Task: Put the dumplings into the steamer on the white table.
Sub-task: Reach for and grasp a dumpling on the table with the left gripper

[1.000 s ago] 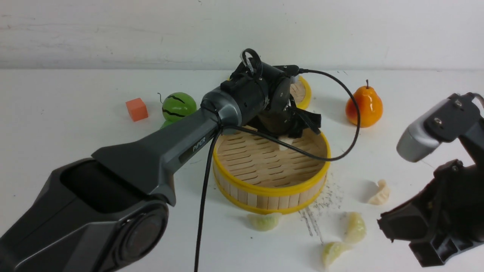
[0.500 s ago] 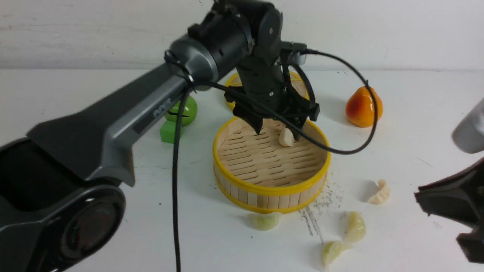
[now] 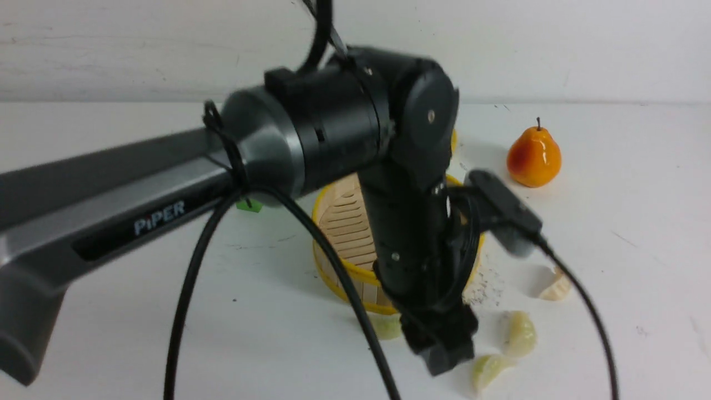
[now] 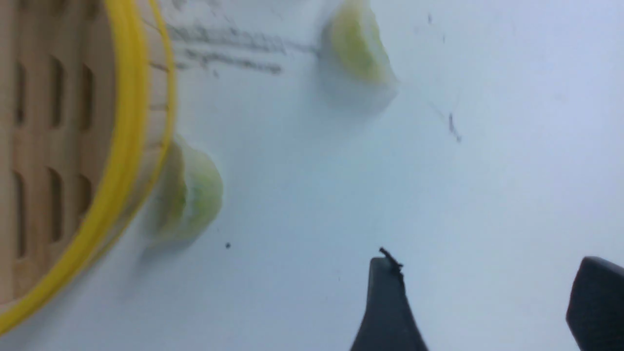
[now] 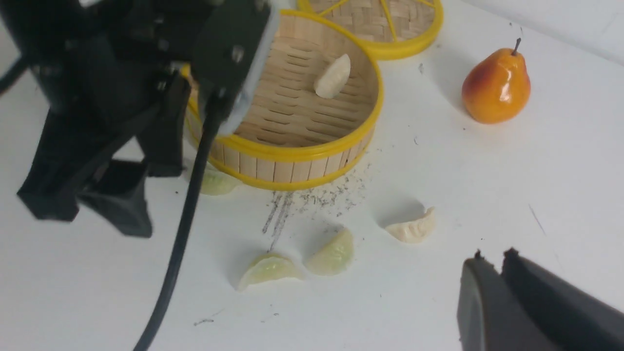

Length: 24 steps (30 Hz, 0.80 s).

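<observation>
The steamer (image 3: 340, 265) stands mid-table, mostly hidden behind my left arm. One cream dumpling (image 5: 333, 76) lies inside the steamer (image 5: 292, 152). The other dumplings lie on the white table (image 3: 622, 311): one against the steamer's front wall (image 3: 387, 329) (image 4: 192, 195) (image 5: 217, 181), two pale green ones (image 3: 522, 333) (image 3: 489, 371), and a cream one (image 3: 558, 287). My left gripper (image 3: 442, 355) (image 4: 487, 280) is open and empty, over the table in front of the steamer. My right gripper (image 5: 492, 257) is shut and empty, off to the right of the dumplings.
The woven yellow-rimmed lid (image 5: 385, 24) lies behind the steamer. An orange pear (image 3: 533, 158) stands at the back right. A green cube (image 3: 248, 205) peeks out under my left arm. Dark scratch marks (image 5: 312, 200) run in front of the steamer.
My left gripper has lifted out of the steamer, leaving a dumpling inside, and swung out over the table in front of it. My right arm has left the front view.
</observation>
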Each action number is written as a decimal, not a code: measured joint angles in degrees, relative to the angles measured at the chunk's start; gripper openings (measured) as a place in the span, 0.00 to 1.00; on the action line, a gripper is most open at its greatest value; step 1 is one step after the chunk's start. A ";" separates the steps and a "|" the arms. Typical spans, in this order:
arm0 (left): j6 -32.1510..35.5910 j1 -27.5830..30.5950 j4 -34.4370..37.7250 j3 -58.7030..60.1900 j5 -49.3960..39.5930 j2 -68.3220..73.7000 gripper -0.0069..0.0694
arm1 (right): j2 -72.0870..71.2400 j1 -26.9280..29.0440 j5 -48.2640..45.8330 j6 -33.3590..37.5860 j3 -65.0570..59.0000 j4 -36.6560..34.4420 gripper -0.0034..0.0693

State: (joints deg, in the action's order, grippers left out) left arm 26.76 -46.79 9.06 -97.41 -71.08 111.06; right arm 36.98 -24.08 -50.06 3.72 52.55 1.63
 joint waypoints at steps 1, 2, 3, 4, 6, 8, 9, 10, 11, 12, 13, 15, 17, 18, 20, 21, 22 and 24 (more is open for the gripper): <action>0.20 0.00 -0.88 1.17 0.05 0.53 0.70 | 0.00 0.00 -0.05 0.00 0.00 0.18 0.13; 0.28 0.05 -1.68 1.79 0.18 1.17 0.70 | 0.00 0.00 -0.05 -0.04 0.00 0.26 0.13; 0.28 0.13 -2.67 2.17 0.24 1.77 0.70 | 0.00 0.00 -0.05 -0.11 0.00 0.26 0.13; 0.14 0.18 -4.10 2.41 0.43 2.51 0.70 | 0.00 0.00 -0.05 -0.16 0.00 0.26 0.13; -0.09 0.25 -6.92 2.55 0.79 3.77 0.70 | 0.00 0.00 -0.05 -0.16 0.00 0.26 0.13; -1.19 0.25 -10.07 2.55 1.06 5.21 0.70 | 0.00 0.00 -0.05 -0.18 0.00 0.30 0.13; -1.90 0.25 -11.34 2.55 1.27 5.76 0.70 | 0.00 0.00 -0.05 -0.18 0.00 0.30 0.14; -2.74 0.25 -12.25 2.55 1.66 6.23 0.70 | 0.00 0.00 -0.05 -0.18 0.00 0.30 0.14; -3.26 0.25 -13.25 2.55 2.17 6.61 0.70 | 0.00 0.00 -0.10 -0.18 0.00 0.30 0.14; -3.78 0.25 -14.03 2.55 2.93 7.02 0.70 | 0.00 0.00 -0.07 -0.18 0.00 0.30 0.14; -4.02 0.25 -14.43 2.55 3.27 7.20 0.70 | 0.00 0.00 -0.07 -0.18 0.00 0.30 0.14; -5.39 0.25 -16.61 2.55 5.61 7.95 0.70 | 0.00 0.00 -0.11 -0.18 0.00 0.30 0.15; -6.27 0.25 -17.65 2.55 6.95 8.13 0.70 | 0.00 0.00 -0.11 -0.18 0.00 0.30 0.15; -6.61 0.25 -18.23 2.55 8.03 8.35 0.70 | 0.00 0.00 -0.11 -0.18 0.00 0.30 0.15; -6.92 0.25 -18.97 2.55 9.16 8.47 0.70 | 0.00 0.00 -0.11 -0.18 0.00 0.30 0.15; -7.09 0.25 -19.55 2.55 10.28 8.61 0.70 | 0.00 0.00 -0.11 -0.18 0.00 0.30 0.15; -7.15 0.25 -19.65 2.55 11.17 8.61 0.70 | 0.00 0.00 -0.11 -0.18 0.00 0.30 0.15; -7.17 0.25 -19.72 2.55 13.30 8.61 0.70 | 0.00 0.00 -0.17 -0.18 0.00 0.30 0.16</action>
State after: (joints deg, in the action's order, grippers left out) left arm 19.59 -46.55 -10.66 -94.87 -57.78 119.67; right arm 36.98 -24.08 -50.23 3.54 52.55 1.93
